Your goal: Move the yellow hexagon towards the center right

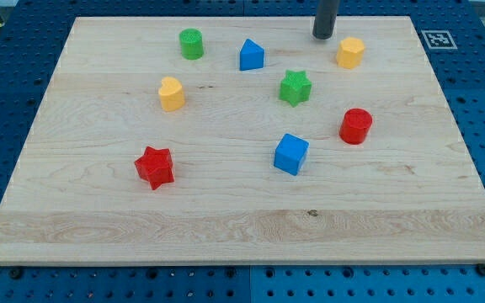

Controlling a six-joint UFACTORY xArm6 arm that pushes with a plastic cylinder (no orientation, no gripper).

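Note:
The yellow hexagon (351, 52) sits near the view's top right of the wooden board (226, 227). My tip (323, 36) stands just to the upper left of it, a small gap apart. A red cylinder (356, 126) lies below the hexagon, at the centre right. A green star (295, 87) lies to the lower left of the hexagon.
A blue house-shaped block (252, 55) and a green cylinder (191, 44) are at the top. A yellow heart (171, 94) is at the left, a red star (154, 167) lower left, a blue cube (291, 154) at centre. A marker tag (437, 39) sits at the top right corner.

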